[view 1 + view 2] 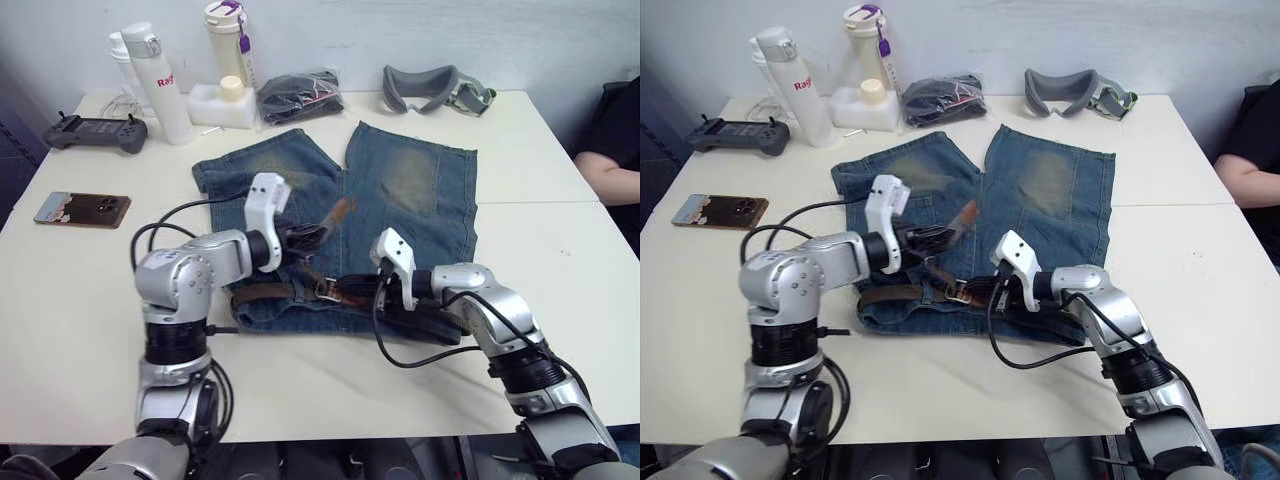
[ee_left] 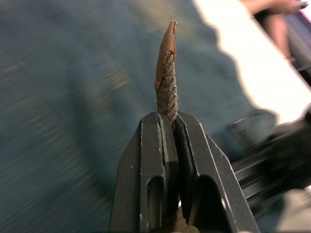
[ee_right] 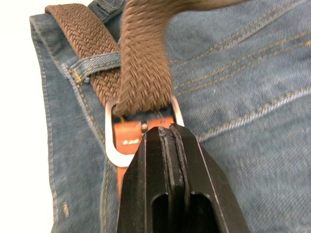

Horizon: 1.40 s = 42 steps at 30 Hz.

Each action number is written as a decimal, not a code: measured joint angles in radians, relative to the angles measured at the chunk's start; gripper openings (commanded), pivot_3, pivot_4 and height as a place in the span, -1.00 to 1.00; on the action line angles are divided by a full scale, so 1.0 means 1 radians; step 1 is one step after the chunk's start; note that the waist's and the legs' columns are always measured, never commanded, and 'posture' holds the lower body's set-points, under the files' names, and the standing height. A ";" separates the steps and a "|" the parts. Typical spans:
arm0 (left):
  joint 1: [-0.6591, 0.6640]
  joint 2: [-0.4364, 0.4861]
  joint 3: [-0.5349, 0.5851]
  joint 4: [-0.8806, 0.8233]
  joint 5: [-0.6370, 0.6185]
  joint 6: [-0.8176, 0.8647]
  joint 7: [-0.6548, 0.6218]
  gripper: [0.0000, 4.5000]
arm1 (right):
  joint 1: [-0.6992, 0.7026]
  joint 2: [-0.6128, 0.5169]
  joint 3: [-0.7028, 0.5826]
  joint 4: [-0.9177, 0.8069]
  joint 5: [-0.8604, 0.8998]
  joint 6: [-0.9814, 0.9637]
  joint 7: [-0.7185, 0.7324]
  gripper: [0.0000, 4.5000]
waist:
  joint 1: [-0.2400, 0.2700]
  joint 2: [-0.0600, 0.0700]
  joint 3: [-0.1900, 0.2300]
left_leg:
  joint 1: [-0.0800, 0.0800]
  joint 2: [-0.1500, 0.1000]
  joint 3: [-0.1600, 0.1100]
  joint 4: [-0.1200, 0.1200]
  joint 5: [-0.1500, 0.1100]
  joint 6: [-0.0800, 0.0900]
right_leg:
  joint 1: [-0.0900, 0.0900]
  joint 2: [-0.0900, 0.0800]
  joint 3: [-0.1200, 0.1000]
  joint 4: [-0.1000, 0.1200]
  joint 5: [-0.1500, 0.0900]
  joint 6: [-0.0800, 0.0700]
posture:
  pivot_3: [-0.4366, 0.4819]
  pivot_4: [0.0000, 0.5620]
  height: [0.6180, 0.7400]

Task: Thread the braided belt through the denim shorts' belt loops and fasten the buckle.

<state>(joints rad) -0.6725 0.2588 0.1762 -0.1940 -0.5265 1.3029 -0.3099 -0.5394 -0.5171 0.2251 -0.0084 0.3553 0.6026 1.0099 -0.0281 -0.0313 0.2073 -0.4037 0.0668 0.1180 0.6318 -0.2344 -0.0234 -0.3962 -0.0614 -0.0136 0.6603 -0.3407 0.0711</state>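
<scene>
- Nearest the wrist camera, the right gripper has its fingers pressed together at the silver buckle; they appear to pin the belt's tan leather end just behind the frame, though the contact itself is hidden.
- The braided belt already runs through that frame from above, and one belt loop crosses the strap at about ten o'clock from the fingertips.
- The left gripper is clamped tight on the belt's free end, whose leather-capped tip sticks straight out past the fingers at twelve o'clock.
- From the head, the denim shorts lie flat mid-table, waistband toward the robot, with the belt along it; the lifted tail rises toward one o'clock from the left gripper.
- The step looks like cinching: I'd say the right gripper should keep the buckle flat and steady while the left draws the tail smoothly in line with the strap, so the weave feeds without bunching and the prong can find a gap.
- Pulling sideways would likely twist the frame or drag the shorts.
</scene>
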 measured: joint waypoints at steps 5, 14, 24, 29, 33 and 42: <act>0.022 0.017 0.003 -0.001 0.000 -0.002 -0.003 -1.00 | -0.005 0.006 -0.020 -0.003 0.045 0.046 0.018 -0.99 | 0.002 0.000 0.000 | -0.001 0.000 -0.001 0.000 0.000 0.001 | 0.000 0.000 -0.001 0.000 0.000 0.000 | -0.05 -0.47 0.98; 0.095 0.059 -0.070 -0.026 0.028 -0.072 -0.002 -1.00 | -0.020 -0.010 -0.025 0.019 0.065 0.082 0.071 -0.99 | -0.001 0.000 0.000 | -0.001 0.001 0.000 0.000 -0.001 0.000 | 0.000 -0.001 0.000 0.000 0.000 0.000 | -0.05 -0.47 0.98; 0.111 0.074 -0.020 -0.020 0.019 -0.063 0.005 -1.00 | -0.058 0.075 -0.007 0.060 0.063 0.077 0.069 -0.99 | -0.002 0.000 0.000 | -0.001 0.001 0.000 0.000 -0.001 0.000 | -0.001 -0.001 0.000 -0.001 0.000 0.000 | -0.05 -0.47 0.98; 0.117 0.110 -0.017 0.004 0.020 -0.075 -0.009 -1.00 | -0.068 0.095 0.017 0.061 0.052 0.070 0.070 -0.99 | -0.003 0.000 0.000 | -0.001 0.001 0.000 0.000 -0.001 0.000 | -0.001 -0.001 0.000 -0.001 0.000 0.000 | -0.05 -0.47 0.98; 0.151 0.129 -0.017 0.003 0.019 -0.096 -0.027 -1.00 | -0.071 0.101 0.038 0.086 0.035 0.058 0.069 -0.99 | -0.004 0.000 0.000 | -0.001 0.002 0.000 0.000 -0.001 -0.001 | -0.001 -0.001 0.000 0.000 0.000 0.000 | -0.05 -0.47 0.98; 0.174 0.134 -0.029 0.001 0.020 -0.141 -0.032 -1.00 | -0.073 0.095 0.001 0.071 0.087 0.139 0.080 -0.99 | -0.003 -0.001 -0.001 | -0.001 0.004 0.000 -0.001 -0.002 -0.001 | -0.001 -0.001 0.000 0.000 0.000 -0.001 | -0.05 -0.47 0.98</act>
<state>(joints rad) -0.4988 0.3932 0.1474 -0.1926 -0.5064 1.1622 -0.3424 -0.6123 -0.4221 0.2264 0.0623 0.4426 0.7415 1.0901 -0.0310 -0.0323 0.2068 -0.4043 0.0707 0.1180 0.6312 -0.2361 -0.0240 -0.3973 -0.0626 -0.0132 0.6599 -0.3409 0.0705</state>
